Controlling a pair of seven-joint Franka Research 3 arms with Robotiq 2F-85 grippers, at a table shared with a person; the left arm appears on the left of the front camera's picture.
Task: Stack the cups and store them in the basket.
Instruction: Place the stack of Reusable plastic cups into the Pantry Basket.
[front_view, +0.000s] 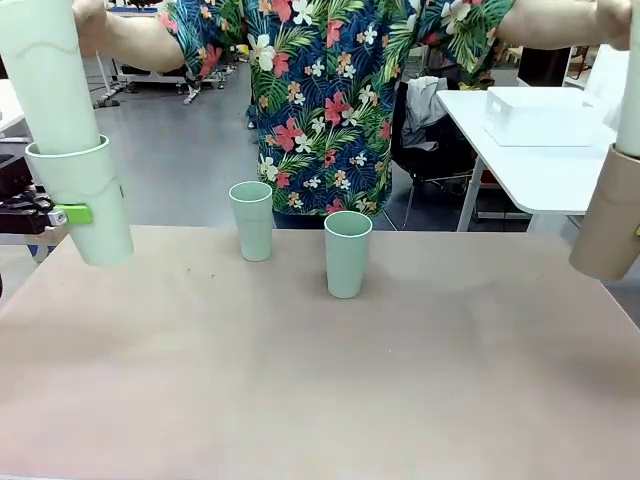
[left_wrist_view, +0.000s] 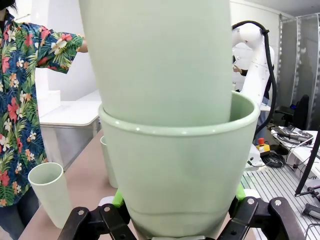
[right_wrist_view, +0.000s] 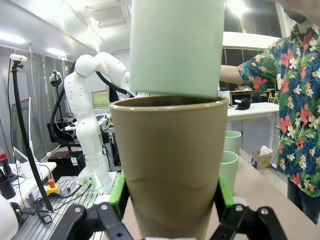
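Observation:
My left gripper (left_wrist_view: 177, 220) is shut on a mint green cup (front_view: 85, 200), held upright above the table's far left. A person's hand lowers a second mint cup (front_view: 45, 70) into it; its base is inside the rim. My right gripper (right_wrist_view: 172, 215) is shut on the taupe-brown cup (front_view: 608, 215) at the far right, and another mint cup (right_wrist_view: 175, 45) is held just above that one's rim. Two more mint cups (front_view: 252, 220) (front_view: 347, 252) stand upright on the brown table. The white basket (front_view: 540, 115) sits on a white side table at the back right.
The person in a floral shirt (front_view: 330, 100) stands across the table with both arms spread out to the sides. The brown tabletop (front_view: 320, 380) is bare in front of the two standing cups. A chair with clothes on it (front_view: 430, 120) stands beside the white table.

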